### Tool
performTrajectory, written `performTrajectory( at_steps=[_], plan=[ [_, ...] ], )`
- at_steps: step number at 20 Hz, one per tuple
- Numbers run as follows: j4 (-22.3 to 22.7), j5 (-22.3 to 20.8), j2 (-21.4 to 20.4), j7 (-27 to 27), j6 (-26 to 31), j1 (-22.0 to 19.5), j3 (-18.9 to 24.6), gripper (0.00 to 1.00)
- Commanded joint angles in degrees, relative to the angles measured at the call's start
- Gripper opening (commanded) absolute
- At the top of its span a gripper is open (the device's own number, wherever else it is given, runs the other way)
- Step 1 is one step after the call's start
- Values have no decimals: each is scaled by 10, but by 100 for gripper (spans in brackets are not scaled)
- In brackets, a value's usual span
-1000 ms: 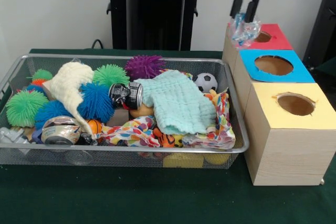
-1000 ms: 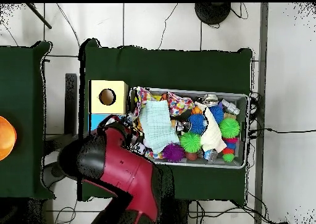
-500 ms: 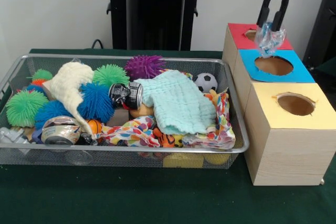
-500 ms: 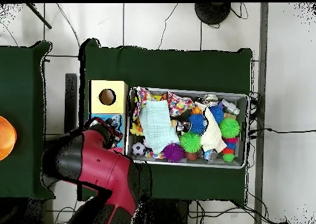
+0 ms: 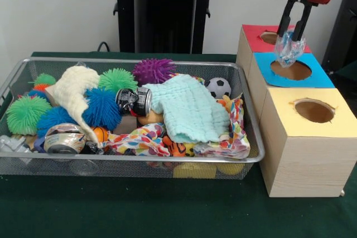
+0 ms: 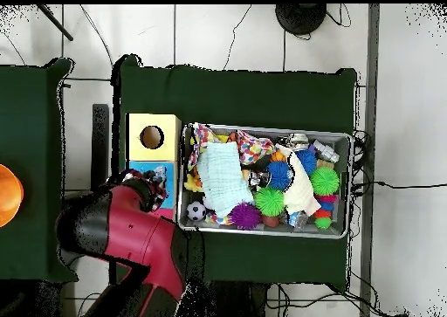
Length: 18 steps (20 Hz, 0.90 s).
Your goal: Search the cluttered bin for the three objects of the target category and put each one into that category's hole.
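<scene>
Arm: the red and black arm [image 6: 131, 235] fills the overhead view's lower left and hides the red box and most of the blue one; the front view shows only its red wrist.
Bin: the wire mesh bin [image 5: 245, 157] lies well to the side of the gripper in both views, heaped with spiky balls, cloths and cans.
Boxes: three wooden boxes stand in a row; the blue-topped box [image 5: 321, 76] is directly under the gripper, the red-topped box [image 5: 295, 40] behind it, the yellow-topped box [image 5: 312, 129] in front. Overhead, only the yellow-topped box shows whole.
Gripper: the gripper [image 5: 293, 29] hangs above the blue hole, its two dark fingers drawn close and pinching the crumpled clear plastic [image 5: 289, 49].
Plastic: it dangles from the fingertips, just over the blue hole's far rim. Only the front view shows it clearly.
</scene>
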Motion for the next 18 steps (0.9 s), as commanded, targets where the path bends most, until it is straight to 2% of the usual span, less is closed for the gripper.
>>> performTrajectory(
  at_steps=[1,10,14,18],
  plan=[
    [1,11,35,154,-25,17,43,0],
    [-7,25,55,159,-52,24,51,0],
    [-13,25,76,169,-67,39,32,0],
    [-27,18,102,168,-66,56,-6,0]
  ],
)
